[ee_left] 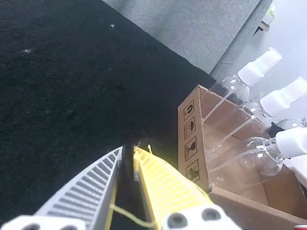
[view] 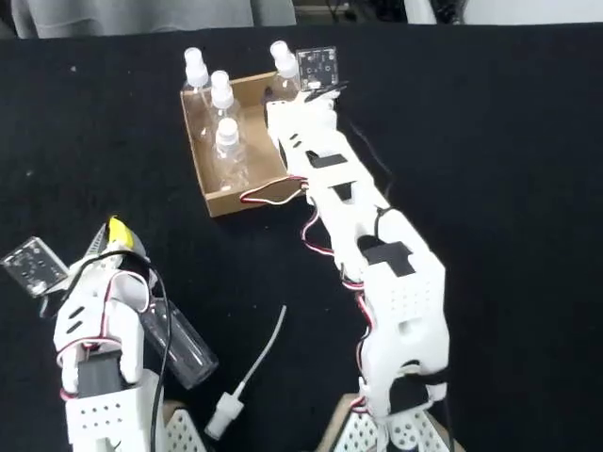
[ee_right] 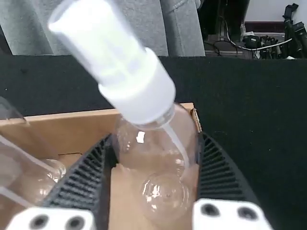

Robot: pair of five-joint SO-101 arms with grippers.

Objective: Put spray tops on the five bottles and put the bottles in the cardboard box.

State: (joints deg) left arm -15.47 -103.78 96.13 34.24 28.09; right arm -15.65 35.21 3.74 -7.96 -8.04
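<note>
- Bottle at the right claw: it stands near upright with its spray top [ee_right: 120, 67] fitted. In the high view it is at the 1 o'clock corner of the cardboard box [view: 247, 196].
- Right claw [ee_right: 156, 143]: it is opening around this bottle, one finger on each side of the body. The box floor lies directly beneath. I cannot tell whether the base touches it.
- Judgement: the coming move is to finish the release. The free space in the box lies toward 7 o'clock from the bottle.
- Three capped bottles [view: 227, 151]: they are already in the box along its 9 o'clock wall, across the box from the one at the right claw.
- Uncapped bottle [view: 184, 344]: it lies flat on the worktop [view: 490, 141], long axis from 10 to 4 o'clock. It is just beside the left arm.
- Loose spray top [view: 226, 410]: it lies at 5 o'clock from that bottle, tube pointing to 1 o'clock.
- Left claw [ee_left: 128, 158]: it is closed on nothing, at 11 o'clock from the lying bottle. The left arm is the nearer arm to that bottle.
</note>
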